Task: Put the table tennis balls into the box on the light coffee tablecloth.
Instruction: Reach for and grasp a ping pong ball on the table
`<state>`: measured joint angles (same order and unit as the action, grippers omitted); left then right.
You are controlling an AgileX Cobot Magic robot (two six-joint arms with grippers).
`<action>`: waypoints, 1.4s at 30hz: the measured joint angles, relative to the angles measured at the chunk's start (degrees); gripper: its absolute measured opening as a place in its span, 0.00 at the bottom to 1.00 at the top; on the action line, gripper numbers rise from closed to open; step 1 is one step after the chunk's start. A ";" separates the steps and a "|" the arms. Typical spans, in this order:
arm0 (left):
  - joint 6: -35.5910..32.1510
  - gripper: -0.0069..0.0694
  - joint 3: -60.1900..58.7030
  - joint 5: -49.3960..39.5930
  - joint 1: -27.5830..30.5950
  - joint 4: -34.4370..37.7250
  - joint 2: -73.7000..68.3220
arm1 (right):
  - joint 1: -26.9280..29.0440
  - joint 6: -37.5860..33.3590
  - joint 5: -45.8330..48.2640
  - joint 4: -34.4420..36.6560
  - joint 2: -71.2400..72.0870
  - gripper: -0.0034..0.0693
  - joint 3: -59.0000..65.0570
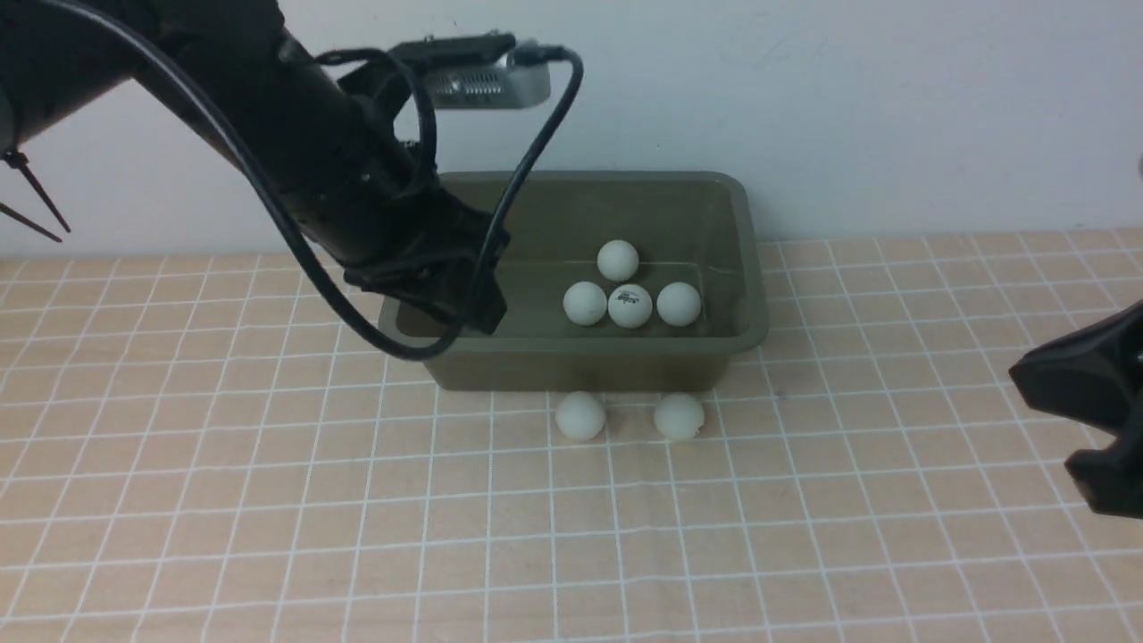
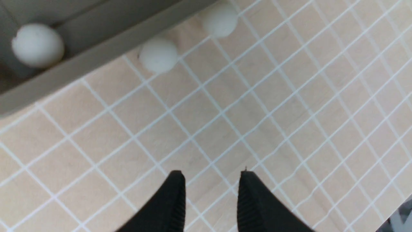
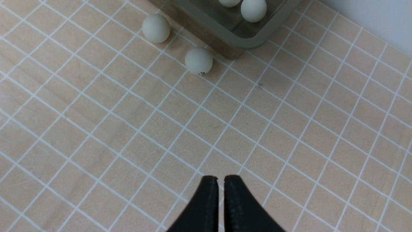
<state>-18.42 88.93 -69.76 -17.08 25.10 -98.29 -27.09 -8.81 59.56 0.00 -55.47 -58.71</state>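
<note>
The olive-green box point(image 1: 741, 268) stands on the light coffee tablecloth point(image 1: 268, 500) at the back middle. Several white table tennis balls lie clustered inside it, one with a dark print point(image 1: 629, 305). Two more balls rest on the cloth against the box's front wall, one on the left point(image 1: 580, 416) and one on the right point(image 1: 679, 416). My left gripper point(image 1: 478, 308) hangs at the box's left end, and in the left wrist view it point(image 2: 212, 175) is open with only cloth between its fingers. My right gripper point(image 3: 220, 177) is shut and empty, high over the cloth at the right edge point(image 1: 1085, 402).
A white wall rises directly behind the box. The left arm's black cable point(image 1: 536, 152) loops across the box's left half. In the right wrist view the box's near right corner point(image 3: 248, 42) sits beside a ball point(image 3: 198, 60).
</note>
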 joint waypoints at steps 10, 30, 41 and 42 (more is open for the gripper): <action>2.08 0.30 -15.32 5.36 -7.65 -6.52 -4.99 | 0.00 0.00 -2.07 0.00 0.00 0.08 0.00; -0.95 0.41 -21.06 42.41 -8.61 0.39 -7.03 | 0.00 0.00 -2.25 -0.97 0.00 0.08 0.00; -6.81 0.66 -21.13 49.79 -11.47 9.30 -10.81 | 0.00 0.00 -3.45 -1.15 0.00 0.08 0.00; -6.83 0.66 -21.13 50.38 -11.56 9.37 -10.93 | 0.00 0.00 -3.45 -1.15 0.00 0.08 0.00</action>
<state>-25.25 67.80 -19.38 -28.65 34.46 -109.22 -27.09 -8.81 56.11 -1.15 -55.47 -58.71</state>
